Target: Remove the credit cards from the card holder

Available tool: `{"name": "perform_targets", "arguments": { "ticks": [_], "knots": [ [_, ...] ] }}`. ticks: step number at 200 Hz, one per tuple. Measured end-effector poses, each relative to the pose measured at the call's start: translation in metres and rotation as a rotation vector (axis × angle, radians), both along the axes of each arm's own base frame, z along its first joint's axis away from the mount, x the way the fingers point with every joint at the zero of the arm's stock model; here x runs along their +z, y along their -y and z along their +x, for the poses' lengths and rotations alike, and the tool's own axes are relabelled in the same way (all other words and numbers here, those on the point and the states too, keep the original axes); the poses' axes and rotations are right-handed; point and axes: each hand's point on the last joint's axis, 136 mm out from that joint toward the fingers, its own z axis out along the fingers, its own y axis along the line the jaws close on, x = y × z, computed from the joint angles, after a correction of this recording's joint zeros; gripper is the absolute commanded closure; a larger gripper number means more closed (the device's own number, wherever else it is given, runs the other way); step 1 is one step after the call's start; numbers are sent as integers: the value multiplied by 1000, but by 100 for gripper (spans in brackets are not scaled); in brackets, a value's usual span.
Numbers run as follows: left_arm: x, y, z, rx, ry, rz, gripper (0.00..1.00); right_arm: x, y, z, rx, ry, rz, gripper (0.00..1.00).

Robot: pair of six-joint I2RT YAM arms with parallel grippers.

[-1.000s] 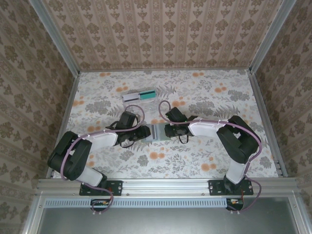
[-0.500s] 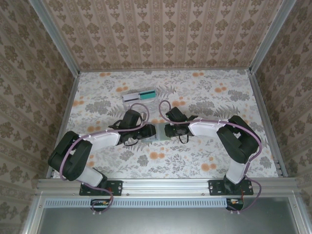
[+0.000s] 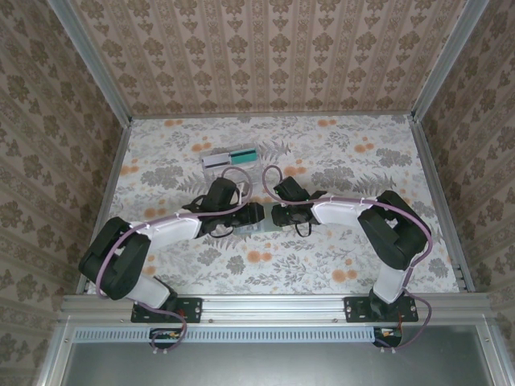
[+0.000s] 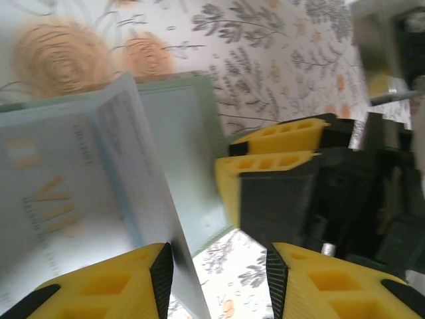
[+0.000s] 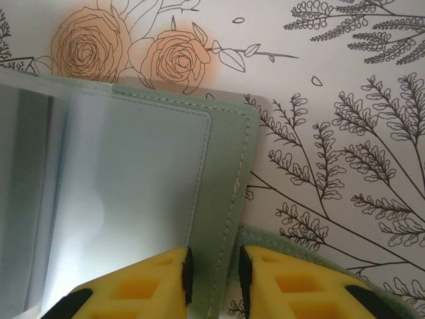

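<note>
Working on the opened card holder [image 3: 257, 222], which lies in the middle of the table [image 3: 362, 161] between the two arms, the robot seems to be at the step of freeing a card from a pocket. The right end effector [image 5: 214, 262] is narrow and has the green stitched rim of the holder between its fingers, unclamped, so I cannot tell whether it keeps the holder in place. The left end effector [image 4: 219, 262] is partly open. The edge of a pale leaf stands in its gap, just beside one finger, but is not clamped. On this leaf a card [image 4: 60, 199] with the letters VIP can be read; whether it sits inside the pocket or on top I cannot tell. The next move probably asks the left jaws to close on the card alone, not on the leaf, and to pull along the pocket while the right side holds firm. Farther back on the table is a clear box [image 3: 231, 158]; a white and a teal flat piece, perhaps cards, seem to lie in it.
</note>
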Motion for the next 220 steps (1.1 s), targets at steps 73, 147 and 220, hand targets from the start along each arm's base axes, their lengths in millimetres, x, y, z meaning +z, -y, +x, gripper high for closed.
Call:
{"name": "perform_targets", "arguments": {
  "ticks": [73,147,220],
  "knots": [
    [1,3,5,-3,11,12,56,12,32,6,-98,46,-11,69],
    [-7,-2,12,42,-9,11,69,33,21,13,-76,79,42,82],
    [-36,-2,13,91,-106,33,76,5,9,8,-23,-3,35,90]
  ]
}}
